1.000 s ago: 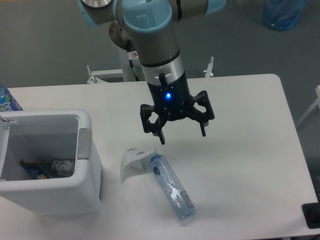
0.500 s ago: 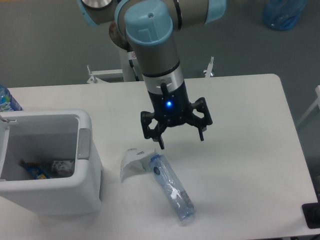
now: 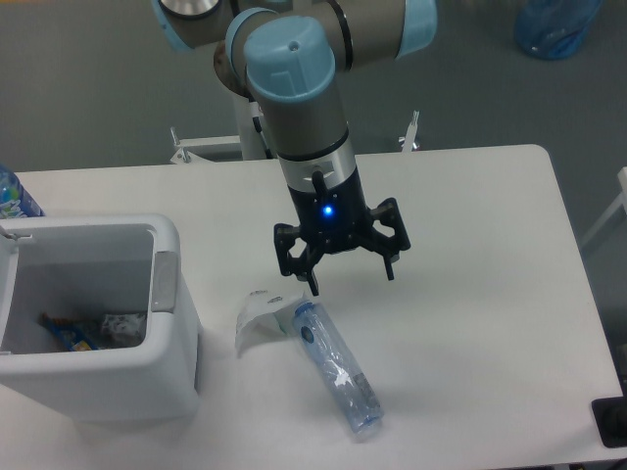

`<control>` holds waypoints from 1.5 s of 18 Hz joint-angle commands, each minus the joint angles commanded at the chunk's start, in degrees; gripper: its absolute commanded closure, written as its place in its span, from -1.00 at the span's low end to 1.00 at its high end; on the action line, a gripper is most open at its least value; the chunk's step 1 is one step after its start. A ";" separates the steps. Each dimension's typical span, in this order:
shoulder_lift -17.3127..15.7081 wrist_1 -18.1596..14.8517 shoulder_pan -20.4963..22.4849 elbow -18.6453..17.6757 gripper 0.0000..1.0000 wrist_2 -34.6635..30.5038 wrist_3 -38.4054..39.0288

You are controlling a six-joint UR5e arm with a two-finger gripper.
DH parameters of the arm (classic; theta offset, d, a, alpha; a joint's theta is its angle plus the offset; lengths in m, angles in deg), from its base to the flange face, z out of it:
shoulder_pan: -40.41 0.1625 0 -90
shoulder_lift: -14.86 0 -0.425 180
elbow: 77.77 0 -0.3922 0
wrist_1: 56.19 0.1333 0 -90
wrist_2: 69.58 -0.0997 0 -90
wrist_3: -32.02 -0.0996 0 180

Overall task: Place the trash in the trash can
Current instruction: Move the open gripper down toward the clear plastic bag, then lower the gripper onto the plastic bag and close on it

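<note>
Two pieces of trash lie on the white table: a crumpled translucent-white wrapper (image 3: 257,317) and a long clear crushed bottle (image 3: 336,367) with a small blue round mark, its top end touching the wrapper. My gripper (image 3: 352,277) hangs open above the table, just above and to the right of the wrapper and the bottle's top, with nothing between its fingers. The trash can (image 3: 167,294), a white bin with a thick rim and grey tab, stands at the left; some litter lies at its bottom.
A bottle with a blue label (image 3: 14,194) peeks in at the left edge behind the bin. A bulging blue bag (image 3: 555,26) sits on the floor at the top right. A dark object (image 3: 609,423) shows at the lower right corner.
The gripper has drifted slightly left and down toward the trash, staying open. The wrapper, bottle and bin have not moved.
</note>
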 joint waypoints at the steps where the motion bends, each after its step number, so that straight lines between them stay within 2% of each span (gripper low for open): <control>1: -0.09 0.00 0.00 -0.61 -1.00 -0.09 -0.87; 8: -0.18 -0.09 -0.44 -5.01 -1.00 -0.18 -9.22; 11: 0.26 0.00 -0.61 -8.60 -1.00 0.00 -14.22; 13: 0.44 0.00 -1.58 -9.58 -1.00 0.26 -17.66; 17: 2.80 0.00 -2.19 -10.64 -1.00 0.35 -24.43; 21: 6.06 0.88 -3.25 -10.64 -1.00 0.35 -24.61; 27: 8.69 0.88 -4.92 -11.78 -0.92 0.09 -24.26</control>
